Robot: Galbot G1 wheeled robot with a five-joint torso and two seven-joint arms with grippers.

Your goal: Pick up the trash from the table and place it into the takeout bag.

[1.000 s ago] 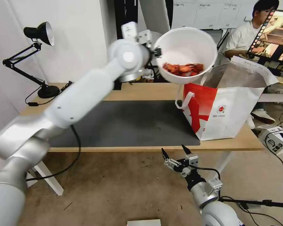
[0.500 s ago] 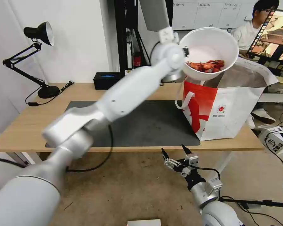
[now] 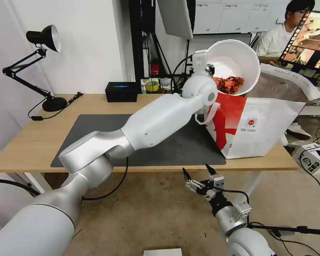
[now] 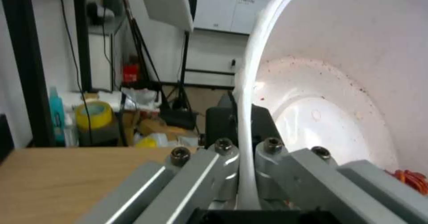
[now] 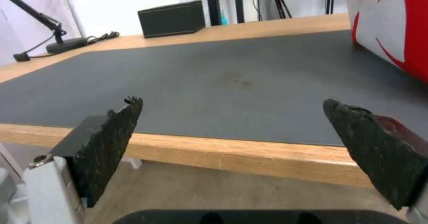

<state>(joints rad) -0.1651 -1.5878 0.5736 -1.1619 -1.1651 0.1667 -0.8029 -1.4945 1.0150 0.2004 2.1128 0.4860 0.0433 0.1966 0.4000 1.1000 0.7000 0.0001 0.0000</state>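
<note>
Gripping the white bowl (image 3: pixel 234 62) by its rim, fingers clamped, the left gripper (image 3: pixel 210 68) holds it tilted over the takeout bag (image 3: pixel 259 124). Next comes lowering and letting go inside. The right gripper (image 3: pixel 197 173) waits in front of the table (image 3: pixel 32 142), fingers apart.

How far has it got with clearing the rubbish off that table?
Nearly there, by the look of it. The table and its grey mat carry no loose trash. In hand: the left end effector grips the rim of the white bowl of red scraps, tilted over the takeout bag. Left: getting the bowl inside. The right end effector waits open in front of the table edge.
</note>
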